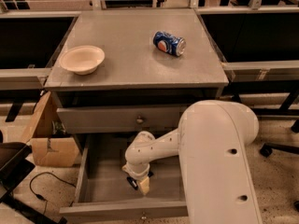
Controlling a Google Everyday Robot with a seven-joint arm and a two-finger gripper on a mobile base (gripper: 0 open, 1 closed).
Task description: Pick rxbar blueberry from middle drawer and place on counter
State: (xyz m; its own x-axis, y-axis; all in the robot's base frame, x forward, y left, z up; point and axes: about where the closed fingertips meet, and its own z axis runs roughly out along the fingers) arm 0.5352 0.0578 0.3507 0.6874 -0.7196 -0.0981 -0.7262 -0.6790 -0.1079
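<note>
One grasp step is active: gripper [141,185], closing, sits at rxbar blueberry [132,182] in middle drawer [100,190]; next, lift to counter [135,55] at 12 o'clock.

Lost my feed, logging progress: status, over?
End effector down in open middle drawer, at the rxbar blueberry. Bar not on counter yet. Bowl and Pepsi can on counter.

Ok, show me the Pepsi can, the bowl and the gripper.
Pepsi can [169,43]: camera view, its blue side.
bowl [82,59]: camera view, its pale inside.
gripper [139,185]: camera view, its tip, down inside the open middle drawer [103,186].
</note>
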